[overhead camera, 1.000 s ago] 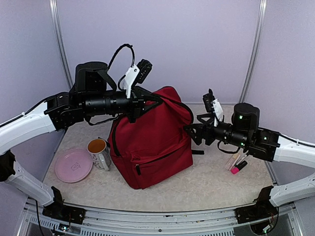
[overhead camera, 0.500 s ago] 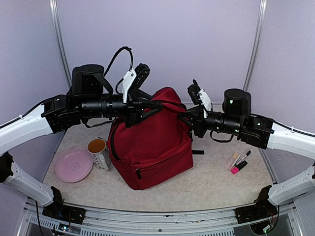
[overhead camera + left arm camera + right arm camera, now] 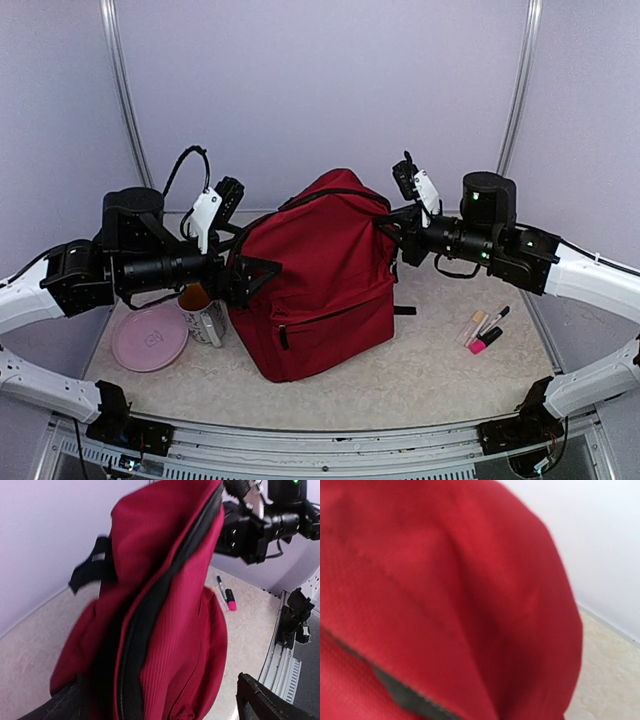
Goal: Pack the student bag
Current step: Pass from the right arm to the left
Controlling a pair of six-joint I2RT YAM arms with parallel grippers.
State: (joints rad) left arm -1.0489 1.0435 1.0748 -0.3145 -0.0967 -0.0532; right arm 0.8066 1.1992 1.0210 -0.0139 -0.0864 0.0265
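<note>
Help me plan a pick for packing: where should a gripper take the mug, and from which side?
Take the mug by its wall at the rim, one finger inside, one outside, coming down from above on its near side. It stands upright, mouth open; the student bag crowds its right and the pink plate lies at its left.

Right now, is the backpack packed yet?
Not yet. Done: the backpack stands upright. In hand: the right end effector is shut on its top, apparently pinching it; the left end effector is open beside it. Left: the mug, plate and pens sit outside on the table.
</note>
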